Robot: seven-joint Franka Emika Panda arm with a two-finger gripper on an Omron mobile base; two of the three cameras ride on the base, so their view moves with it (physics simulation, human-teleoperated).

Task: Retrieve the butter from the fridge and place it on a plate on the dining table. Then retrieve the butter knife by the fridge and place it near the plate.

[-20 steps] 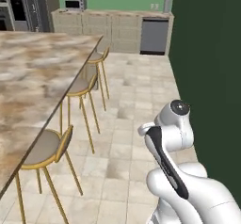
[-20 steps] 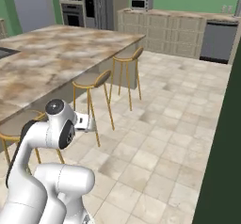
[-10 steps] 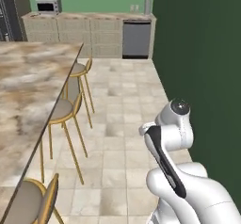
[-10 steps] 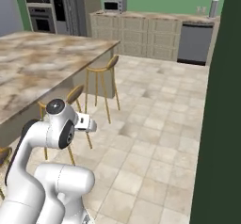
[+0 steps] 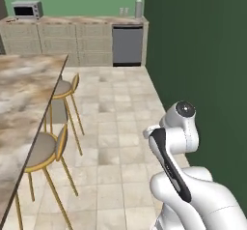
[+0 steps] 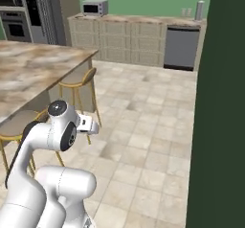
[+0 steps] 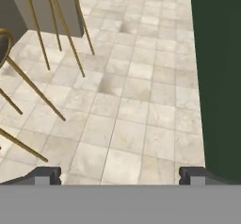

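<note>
Gripper (image 7: 120, 176): two small dark fingertips (image 7: 46, 175) stand spread wide apart at the bottom of the hand view, nothing between them, above pale beige floor tiles (image 7: 136, 100).
Arm: white jointed arm is folded close over the base, its posture the same as half a second ago.
Camera: whole scene has shifted across both base views since the earlier pictures, so the base has driven and turned; the things themselves have not moved.
Dining table (image 5: 21, 93): large slab of beige-brown marbled stone, now along the left side of the left base view, showing less of its top than before.
Stools (image 5: 46, 151): gold-legged round seats tucked beside the table edge; two show in the left base view.
Fridge (image 6: 43, 11): tall grey appliance with black display panel, at the far upper left of the right base view, well apart from the robot.
Microwave (image 6: 94, 7): small white box on the far beige counter.
Dishwasher (image 5: 128, 45): dark grey panel under the same counter, now nearer the picture's middle in the left base view.
Wall (image 5: 202, 79): dark green, close on the robot's right, larger in both views than earlier.
</note>
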